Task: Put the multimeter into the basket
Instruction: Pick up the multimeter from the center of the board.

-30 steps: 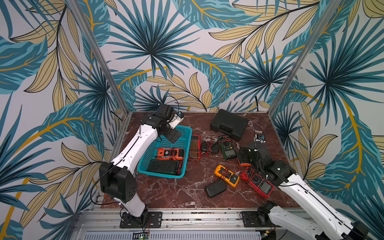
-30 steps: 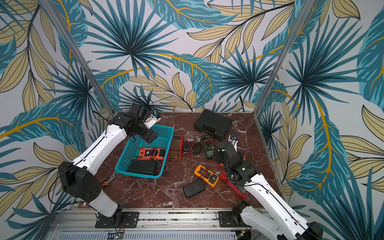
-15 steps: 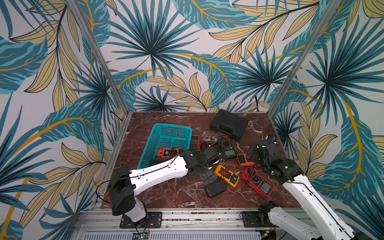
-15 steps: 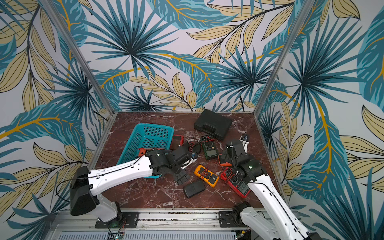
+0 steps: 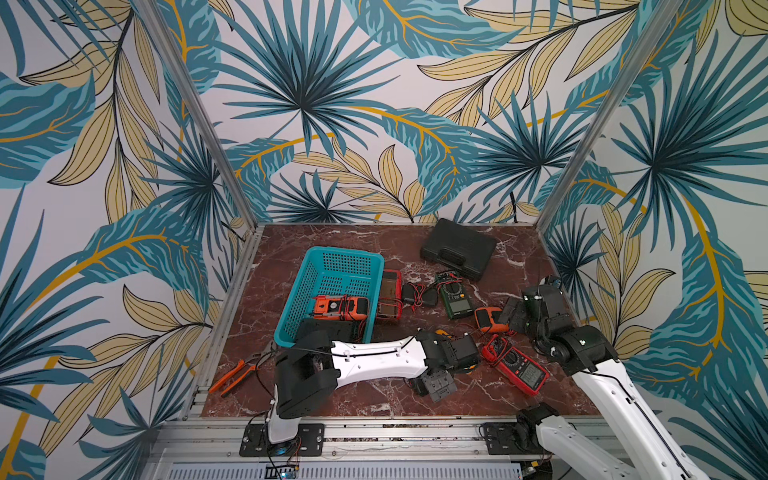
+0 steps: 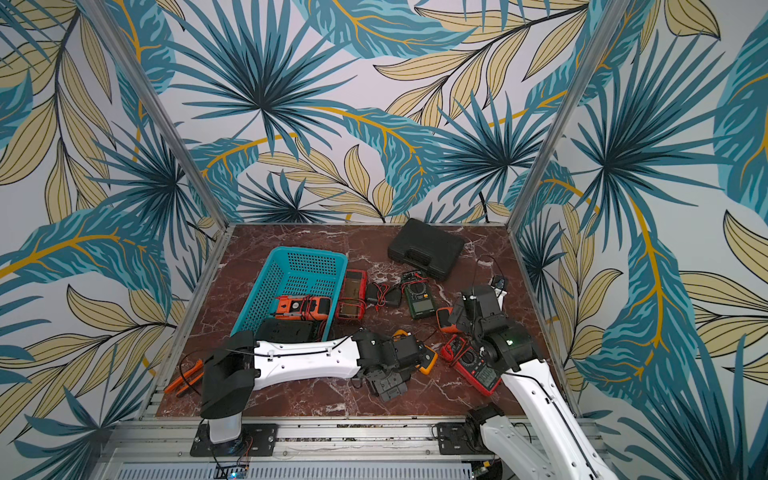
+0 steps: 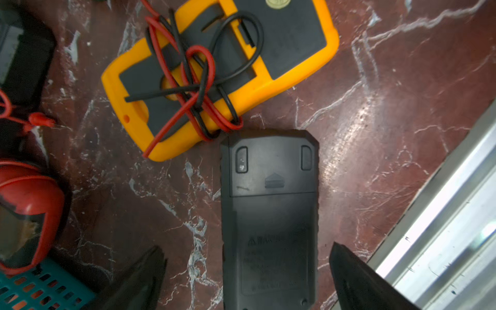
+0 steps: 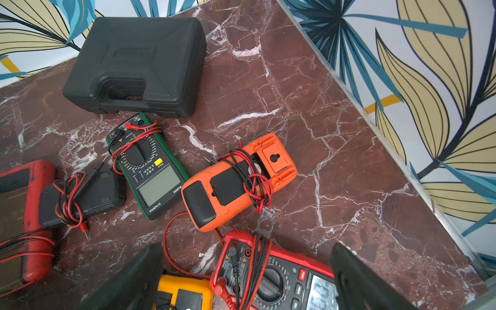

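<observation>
The teal basket (image 5: 345, 252) (image 6: 309, 252) stands at the left of the table and holds an orange meter (image 5: 340, 307) and a black one (image 5: 328, 329). My left gripper (image 5: 436, 384) (image 7: 247, 248) hangs open at the front centre, its fingers on either side of a black multimeter (image 7: 268, 214) that lies face down, not touching it. A yellow multimeter (image 7: 214, 75) (image 6: 429, 360) lies just beyond. My right gripper (image 5: 512, 318) (image 8: 245, 255) is open above the top end of a red multimeter (image 8: 271, 276) (image 5: 517, 368), near an orange multimeter (image 8: 236, 182).
A green multimeter (image 5: 455, 295), a small black unit with leads (image 5: 419, 293) and a red meter (image 5: 390, 295) lie beside the basket. A black hard case (image 5: 459, 249) sits at the back. Orange pliers (image 5: 235, 374) lie front left. The metal front rail (image 7: 442, 228) runs close to the black multimeter.
My left arm swung from the basket's far end across to the front centre and now hangs over the black multimeter. My right arm drew back slightly to the right. Both grippers stayed open.
</observation>
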`<act>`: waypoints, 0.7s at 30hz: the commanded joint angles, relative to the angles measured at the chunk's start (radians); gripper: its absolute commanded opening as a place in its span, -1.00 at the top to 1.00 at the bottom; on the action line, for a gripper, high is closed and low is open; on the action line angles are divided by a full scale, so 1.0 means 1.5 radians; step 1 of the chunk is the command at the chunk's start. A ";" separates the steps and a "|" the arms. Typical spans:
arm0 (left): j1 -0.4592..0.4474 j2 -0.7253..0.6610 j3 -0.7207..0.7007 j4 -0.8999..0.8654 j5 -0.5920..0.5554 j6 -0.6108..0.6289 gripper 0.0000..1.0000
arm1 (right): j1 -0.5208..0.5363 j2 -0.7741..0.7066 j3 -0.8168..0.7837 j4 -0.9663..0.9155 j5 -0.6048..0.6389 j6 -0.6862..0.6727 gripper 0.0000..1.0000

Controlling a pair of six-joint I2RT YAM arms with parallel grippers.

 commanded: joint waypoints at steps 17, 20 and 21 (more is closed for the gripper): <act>0.000 0.033 -0.042 0.056 0.019 -0.006 -1.00 | -0.003 0.014 -0.024 0.020 -0.043 0.007 -0.99; 0.001 0.034 -0.056 0.058 -0.019 0.004 -0.97 | -0.003 0.013 -0.027 0.024 -0.048 0.007 -0.98; 0.001 0.033 -0.059 0.061 -0.024 0.009 -0.91 | -0.003 0.012 -0.027 0.024 -0.050 0.007 -0.98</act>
